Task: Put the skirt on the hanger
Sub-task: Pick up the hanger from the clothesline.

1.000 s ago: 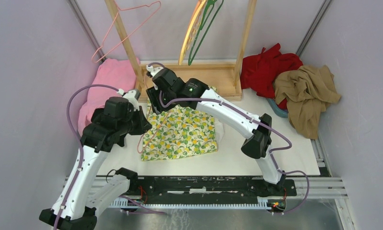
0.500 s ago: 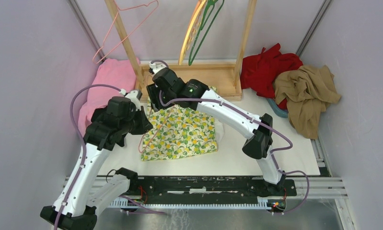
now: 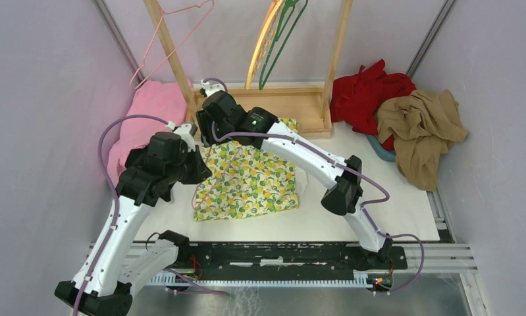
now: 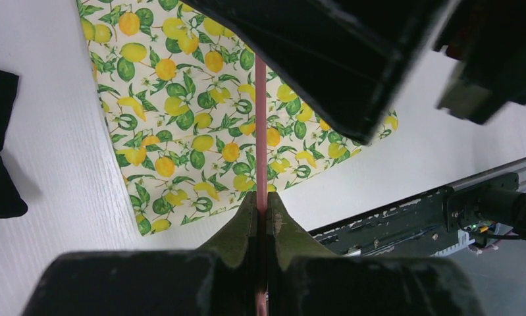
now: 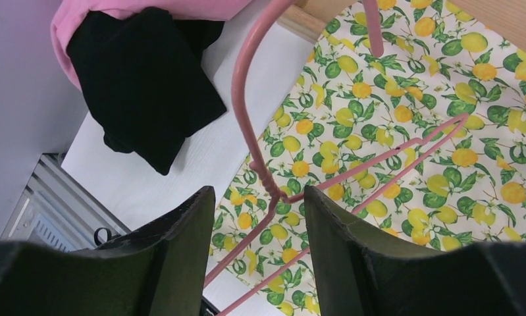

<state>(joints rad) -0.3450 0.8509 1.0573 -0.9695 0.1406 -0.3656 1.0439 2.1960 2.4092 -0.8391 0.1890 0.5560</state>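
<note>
A: Jaws?
B: The left gripper (image 4: 261, 214) is clamped on the thin pink wire hanger (image 4: 261, 99). The right gripper (image 5: 259, 194) gapes astride its twisted neck, which only its wrist view shows.
A: The skirt (image 3: 250, 181)?
B: Flat lemon-print cloth on the white table (image 3: 378, 204), beneath the hanger.

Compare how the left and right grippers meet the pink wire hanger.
The left gripper is shut; the right gripper is open. Left pinches a straight stretch of the thin pink wire hanger; right has its twisted neck between its jaws. Both point down at the lemon-printed cream fabric skirt.

White table (image 3: 405, 214); skirt (image 3: 253, 184) (flat)
</note>
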